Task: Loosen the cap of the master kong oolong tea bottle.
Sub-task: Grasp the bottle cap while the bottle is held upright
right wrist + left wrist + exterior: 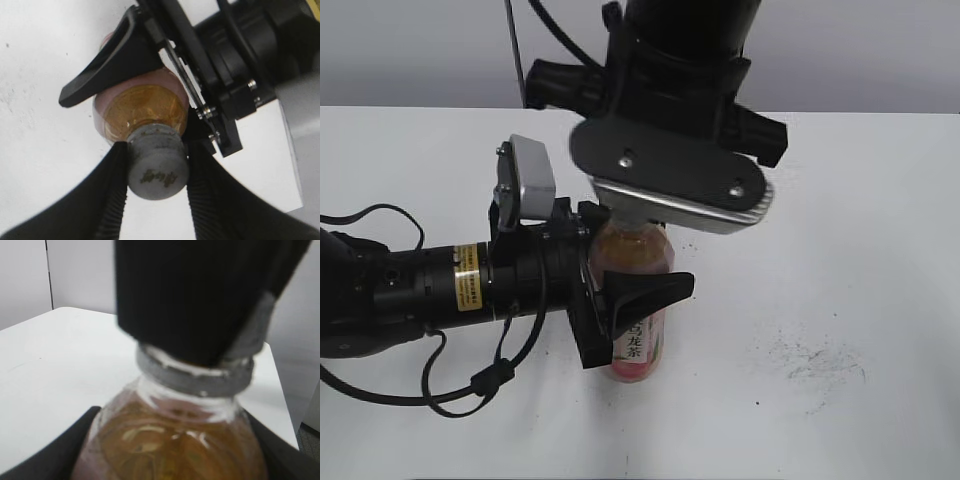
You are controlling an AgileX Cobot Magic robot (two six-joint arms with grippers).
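Two tools, left (638,300) clamping bottle (638,345), right (156,165) pinching cap (157,170)

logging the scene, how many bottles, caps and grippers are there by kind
bottle: 1
cap: 1
grippers: 2, the left gripper clamped on the bottle body, the right gripper closed on the cap
total: 4
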